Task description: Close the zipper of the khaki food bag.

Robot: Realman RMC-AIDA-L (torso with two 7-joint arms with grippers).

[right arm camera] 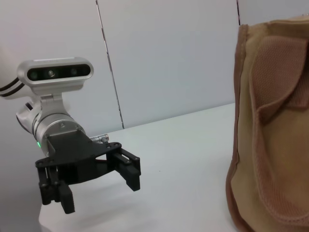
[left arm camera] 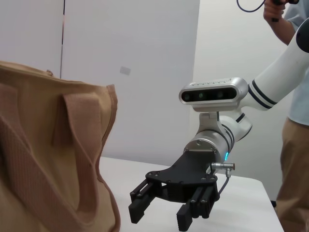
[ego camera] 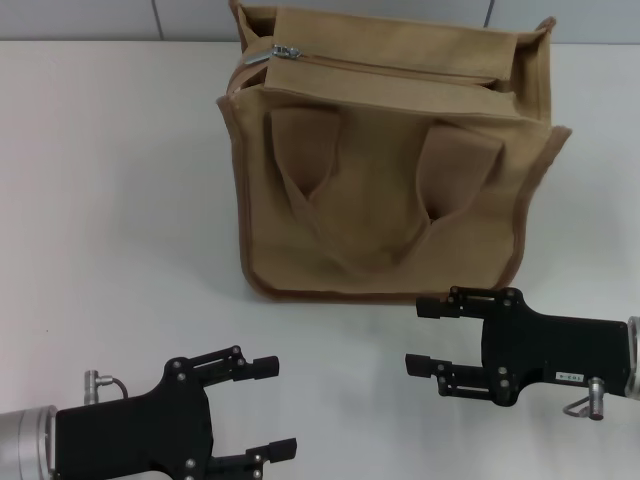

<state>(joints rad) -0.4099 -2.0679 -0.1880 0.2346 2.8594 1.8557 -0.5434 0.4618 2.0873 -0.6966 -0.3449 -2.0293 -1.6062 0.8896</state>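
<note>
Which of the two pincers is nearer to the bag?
The right pincer. Its fingertips lie just before the bag's bottom edge, under the handle on that side. The left pincer is farther from the bag. Both are open.

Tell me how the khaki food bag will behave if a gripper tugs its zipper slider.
The khaki food bag looks like soft canvas; its walls sag, so it would likely buckle. Nothing holds it, so it may slide on the smooth white table. The zipper tape probably bunches unless braced.
</note>
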